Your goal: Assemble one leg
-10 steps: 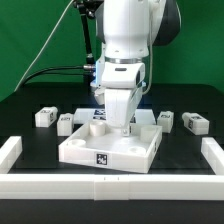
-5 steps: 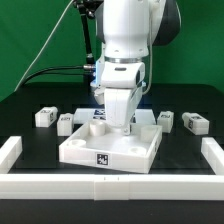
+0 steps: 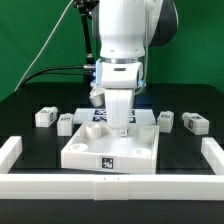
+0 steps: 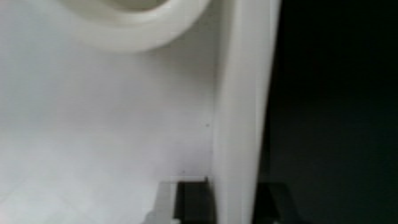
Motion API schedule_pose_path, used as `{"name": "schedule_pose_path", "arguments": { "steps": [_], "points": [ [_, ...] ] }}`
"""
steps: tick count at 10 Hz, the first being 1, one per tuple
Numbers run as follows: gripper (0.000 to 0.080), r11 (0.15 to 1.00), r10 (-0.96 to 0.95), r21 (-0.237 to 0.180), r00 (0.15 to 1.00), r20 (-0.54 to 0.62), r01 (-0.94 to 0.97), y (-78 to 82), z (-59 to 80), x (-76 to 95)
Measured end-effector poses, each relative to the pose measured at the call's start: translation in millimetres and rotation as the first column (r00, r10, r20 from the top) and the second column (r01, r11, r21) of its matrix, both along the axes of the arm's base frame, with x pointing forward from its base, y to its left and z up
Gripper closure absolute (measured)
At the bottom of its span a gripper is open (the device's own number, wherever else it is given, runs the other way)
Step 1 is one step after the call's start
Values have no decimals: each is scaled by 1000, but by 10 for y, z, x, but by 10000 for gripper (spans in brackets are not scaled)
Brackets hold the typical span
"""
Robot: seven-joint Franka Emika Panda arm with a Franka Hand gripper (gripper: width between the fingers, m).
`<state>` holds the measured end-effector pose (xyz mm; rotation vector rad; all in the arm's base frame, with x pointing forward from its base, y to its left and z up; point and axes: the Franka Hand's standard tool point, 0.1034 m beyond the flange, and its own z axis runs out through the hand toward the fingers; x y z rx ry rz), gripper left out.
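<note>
Fingers point(image 3: 121, 124): down on the white panel point(image 3: 110, 150), near its middle; nearly closed.
Leg point(image 3: 65, 124): loose on the worktop point(image 3: 32, 138), just beside the panel, exterior view's left; three others lie around.
Risk: panel shoved sideways by the fingers, bumps that leg askew; later pick-up likely misses.

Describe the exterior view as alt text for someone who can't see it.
A white robot arm holds its claw down at a large white square panel on a black table. Two small tagged legs lie loose at the exterior view's left, two more at its right.
</note>
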<state>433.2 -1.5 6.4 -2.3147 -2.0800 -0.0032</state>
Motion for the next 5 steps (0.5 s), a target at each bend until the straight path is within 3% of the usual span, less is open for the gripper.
{"name": "schedule_pose_path", "arguments": {
  "steps": [2,5],
  "points": [
    [742,999,40,-3,999,1,-40,60,-1,81],
    [742,999,38,5,999,3,-38,359,4,226]
  ]
}}
